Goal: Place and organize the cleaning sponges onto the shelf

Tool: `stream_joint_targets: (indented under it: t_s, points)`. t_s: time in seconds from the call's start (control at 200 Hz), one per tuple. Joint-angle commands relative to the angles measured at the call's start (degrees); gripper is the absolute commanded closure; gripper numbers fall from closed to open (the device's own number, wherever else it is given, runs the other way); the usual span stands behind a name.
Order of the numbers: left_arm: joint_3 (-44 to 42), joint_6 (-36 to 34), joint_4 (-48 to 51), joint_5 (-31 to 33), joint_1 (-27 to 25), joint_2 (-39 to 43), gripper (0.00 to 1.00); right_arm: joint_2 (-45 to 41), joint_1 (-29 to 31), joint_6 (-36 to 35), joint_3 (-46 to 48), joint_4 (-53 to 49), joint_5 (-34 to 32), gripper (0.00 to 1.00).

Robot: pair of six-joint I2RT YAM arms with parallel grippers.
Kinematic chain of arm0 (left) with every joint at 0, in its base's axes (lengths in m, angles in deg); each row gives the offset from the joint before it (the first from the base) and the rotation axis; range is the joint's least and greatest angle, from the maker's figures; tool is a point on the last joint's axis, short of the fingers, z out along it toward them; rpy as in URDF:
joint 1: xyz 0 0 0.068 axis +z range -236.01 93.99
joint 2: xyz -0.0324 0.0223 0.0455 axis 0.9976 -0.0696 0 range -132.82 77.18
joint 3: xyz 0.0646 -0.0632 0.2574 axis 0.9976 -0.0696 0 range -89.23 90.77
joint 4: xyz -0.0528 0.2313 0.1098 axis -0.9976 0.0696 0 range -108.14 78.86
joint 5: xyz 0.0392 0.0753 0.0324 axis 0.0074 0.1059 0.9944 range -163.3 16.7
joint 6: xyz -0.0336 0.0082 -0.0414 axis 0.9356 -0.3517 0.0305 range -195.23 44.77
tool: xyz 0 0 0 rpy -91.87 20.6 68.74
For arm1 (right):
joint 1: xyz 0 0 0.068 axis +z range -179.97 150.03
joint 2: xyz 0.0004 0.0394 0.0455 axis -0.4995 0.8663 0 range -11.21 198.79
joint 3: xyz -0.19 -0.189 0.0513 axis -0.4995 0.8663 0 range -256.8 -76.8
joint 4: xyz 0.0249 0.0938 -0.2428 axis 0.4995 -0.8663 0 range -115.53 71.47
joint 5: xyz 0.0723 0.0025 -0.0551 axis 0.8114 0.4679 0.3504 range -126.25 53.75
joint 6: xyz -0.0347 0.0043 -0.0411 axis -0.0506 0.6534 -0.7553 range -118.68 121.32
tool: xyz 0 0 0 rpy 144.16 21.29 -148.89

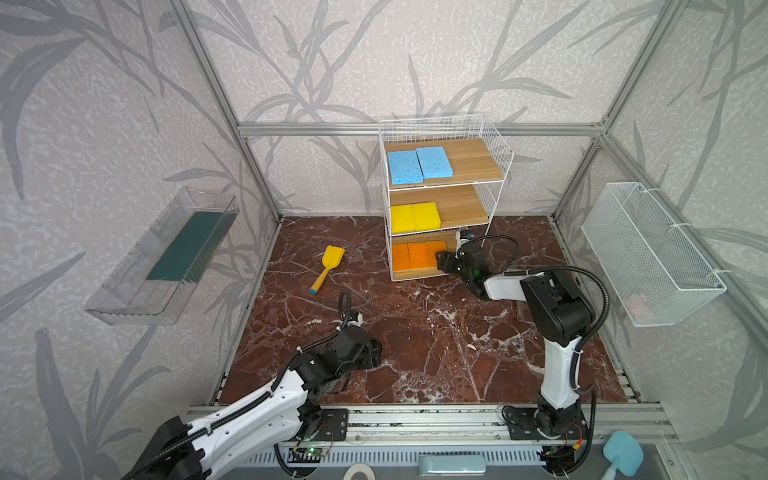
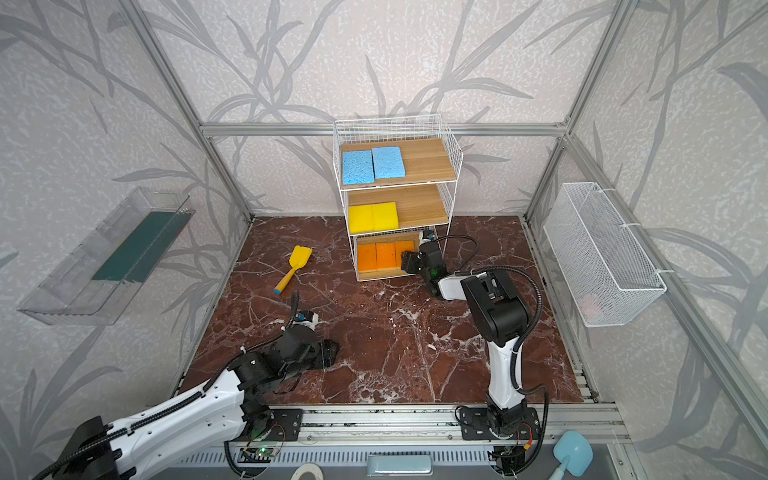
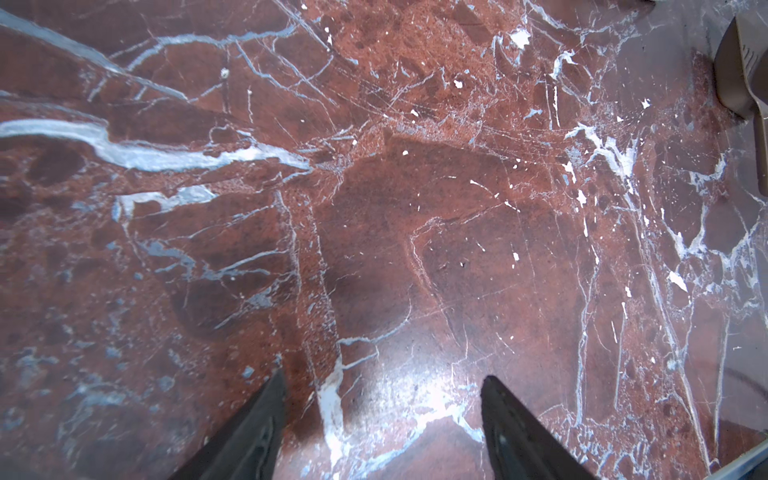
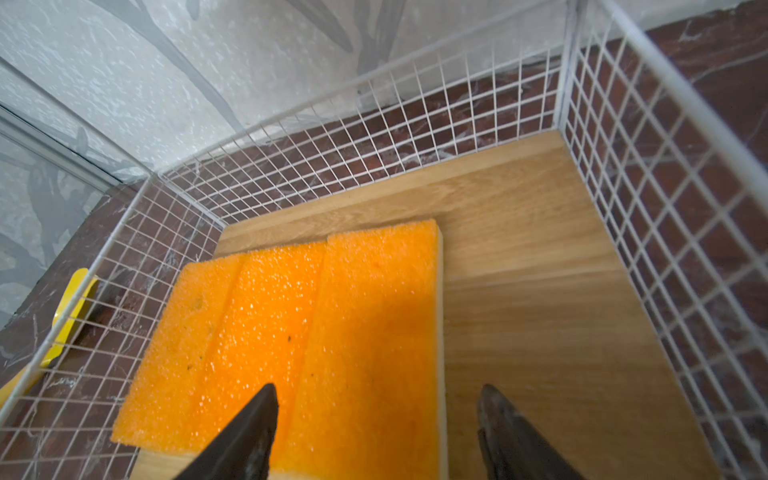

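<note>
Cleaning sponges [image 1: 434,162] sit on all three shelf [image 1: 496,141] tiers; rightmost orange one partly hidden behind right arm [image 1: 557,307] reaching into bottom tier, right fingers [image 4: 249,428] spread, empty. Left fingers [image 3: 253,432] spread, low over tabletop [image 3: 415,208].

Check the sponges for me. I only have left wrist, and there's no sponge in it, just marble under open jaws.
Observer: None visible on the floor. The shelf holds seven.
Operator: Sorted?
Observer: By colour. The blue sponges are on the top tier, the yellow sponges on the middle one and the orange sponges on the bottom one.
Operator: Right arm?
Observer: The right gripper is inside the bottom tier, jaws open over the rightmost orange one, holding nothing.
</note>
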Motion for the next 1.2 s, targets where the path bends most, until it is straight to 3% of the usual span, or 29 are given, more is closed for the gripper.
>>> stream_joint_targets:
  t_s: [0.0,0.345,0.555,0.675,0.84,0.895,0.975,1.195]
  points:
    - [3.1,-1.2,4.3,2.8,0.3,2.1,0.24,-5.4,1.4,-2.5,2.0,0.3,-2.5,0.26]
    - [8.9,-3.3,13.3,6.3,0.6,7.6,0.23,-17.3,7.8,-7.0,11.0,-4.1,-8.9,0.26]
    - [15.2,-5.0,20.2,12.1,0.8,9.7,0.2,-32.5,8.2,-7.1,20.8,-9.7,-7.7,0.26]
    - [19.5,-6.7,22.2,15.0,1.2,9.8,0.17,-40.7,8.1,-6.6,25.9,-11.5,-12.0,0.24]
    - [29.1,-12.7,27.0,24.2,1.5,6.6,0.08,-47.3,6.8,-8.1,27.6,-17.7,-17.0,0.17]
    - [31.8,-15.1,27.5,28.0,1.6,5.7,0.01,-49.1,6.6,-8.8,27.9,-19.6,-20.2,0.11]
    - [34.5,-19.0,26.9,32.4,1.7,5.3,0.01,-51.8,6.0,-9.7,28.9,-20.9,-24.9,0.0]
    - [32.2,-31.2,16.4,41.7,3.2,6.4,0.01,-56.5,1.1,-10.2,32.6,-20.0,-31.8,0.01]
